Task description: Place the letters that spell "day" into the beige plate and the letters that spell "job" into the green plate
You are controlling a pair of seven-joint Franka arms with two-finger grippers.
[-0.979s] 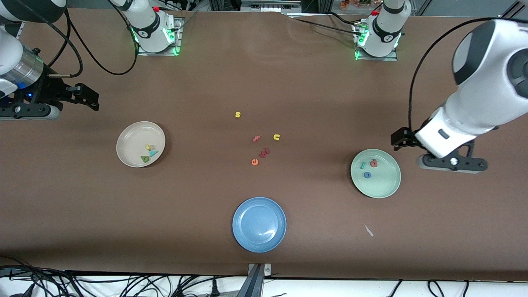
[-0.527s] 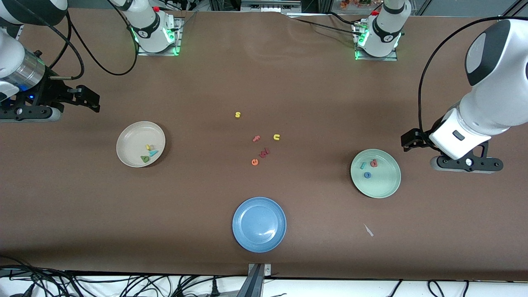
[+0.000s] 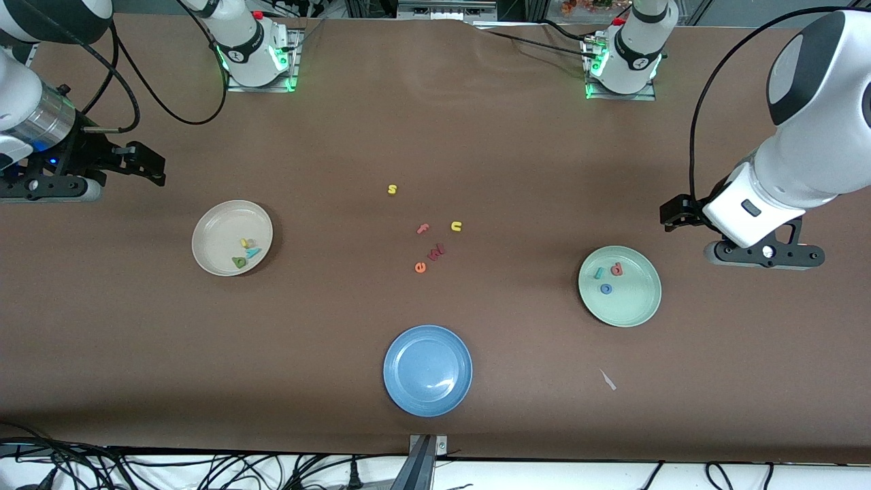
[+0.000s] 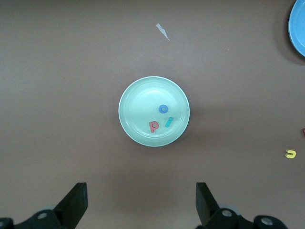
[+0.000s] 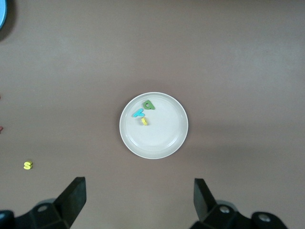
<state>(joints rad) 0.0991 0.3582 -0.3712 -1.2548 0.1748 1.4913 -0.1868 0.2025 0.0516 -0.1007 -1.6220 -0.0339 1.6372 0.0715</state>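
We judge the foam letters light, soft and a little springy: best pinched across a stroke, flat on whatever they lie on, with a gentle squeeze. The "day" set, yellow d, green a and teal y, lies in the beige plate toward the right arm's end of the counter; teal j, blue o and red b lie in the green plate toward the left arm's end. Both plates look filled as asked. The left claw hangs with jaws wide apart and empty high above the counter, well clear of the green plate; the right claw, likewise apart and empty, hangs near the beige plate. Shallow rims would hinder a low sideways sweep, so we would lift straight up; the spare letters in mid-counter and the blue plate sit well apart from both, leaving wide bare counter
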